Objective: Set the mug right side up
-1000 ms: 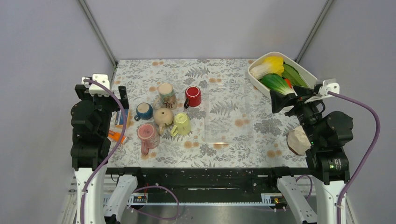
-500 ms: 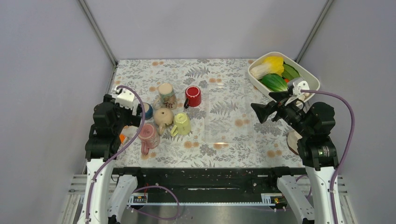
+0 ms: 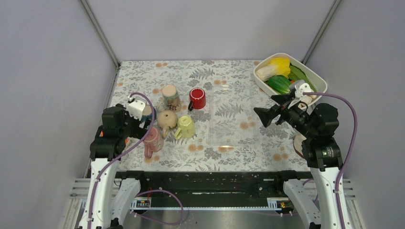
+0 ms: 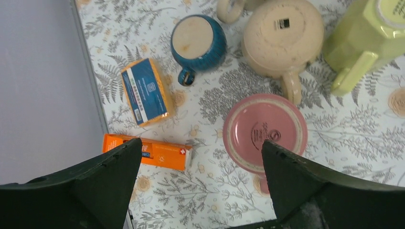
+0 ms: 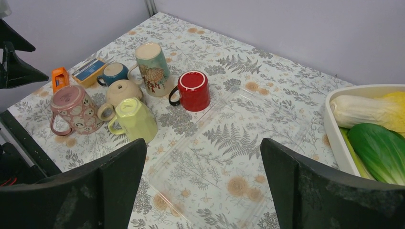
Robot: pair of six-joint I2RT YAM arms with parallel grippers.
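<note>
Several mugs stand upside down at the table's left: pink (image 4: 265, 131), beige (image 4: 282, 36), yellow-green (image 4: 367, 33), blue (image 4: 198, 38), a tall patterned one (image 3: 170, 97) and a red one (image 3: 197, 98). My left gripper (image 4: 200, 142) is open and empty, above the table just left of the pink mug (image 3: 153, 137); its right finger overlaps that mug's rim in view. My right gripper (image 5: 203, 143) is open and empty, high over the table's right half (image 3: 262, 116), facing the mugs from far off.
An orange box (image 4: 148, 152) and a blue-and-orange packet (image 4: 145, 90) lie at the left edge. A clear flat tray (image 3: 234, 114) lies mid-table. A white tub (image 3: 318, 78) of vegetables stands back right. A pale lump (image 3: 301, 143) sits by the right arm.
Both arms have swung inward. The left gripper moved right, from the left edge to beside the pink mug. The right gripper moved left and forward. No mug has moved.
</note>
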